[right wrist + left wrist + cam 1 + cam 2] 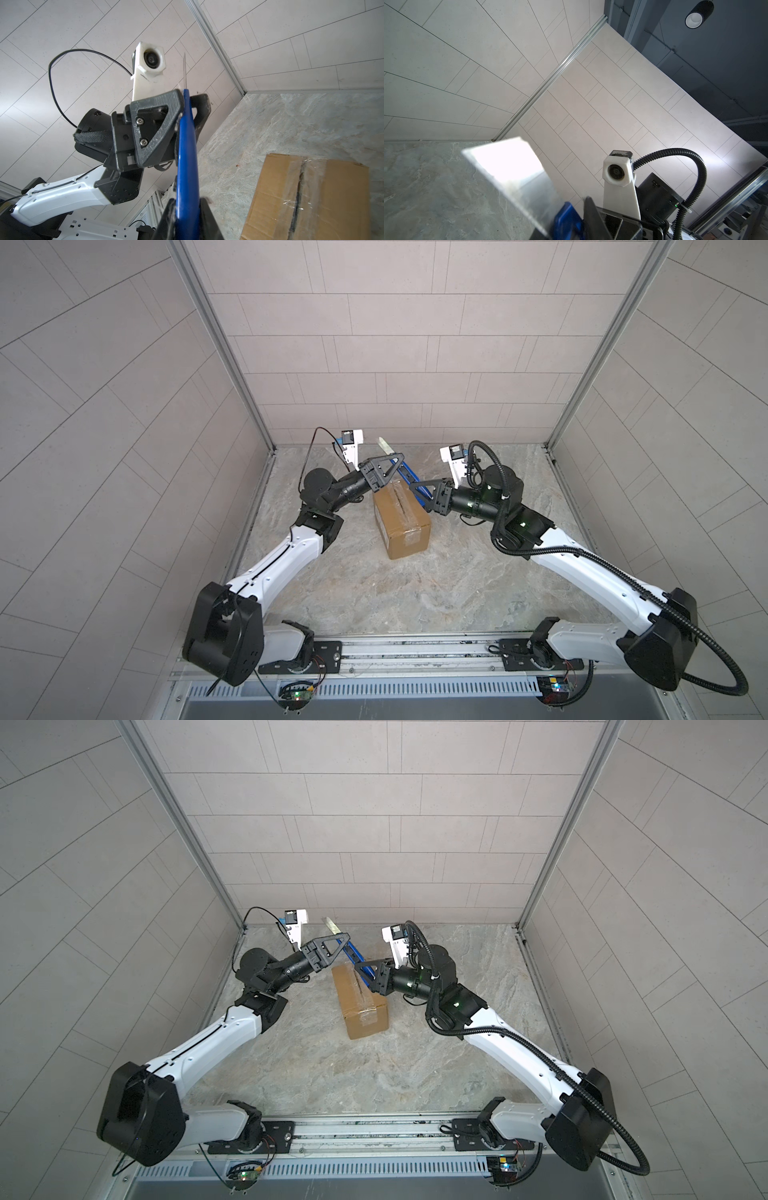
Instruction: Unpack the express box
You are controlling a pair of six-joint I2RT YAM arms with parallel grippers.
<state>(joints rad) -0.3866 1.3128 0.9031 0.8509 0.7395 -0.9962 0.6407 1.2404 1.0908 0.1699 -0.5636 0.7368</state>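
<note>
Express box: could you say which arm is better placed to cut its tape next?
Probably right: the right gripper is shut on the blue knife beside the express box; the left gripper is shut on it too, near the blade.

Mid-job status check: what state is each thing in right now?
express box: upright on table, flaps down, tape uncut along seam.
knife: blade out, held off the table by both grippers.
left gripper: shut on knife handle near blade.
right gripper: shut on knife handle's tail.

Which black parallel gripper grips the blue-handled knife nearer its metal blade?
The left gripper, beside the blade; the right gripper holds the blue handle's tail end.
</note>
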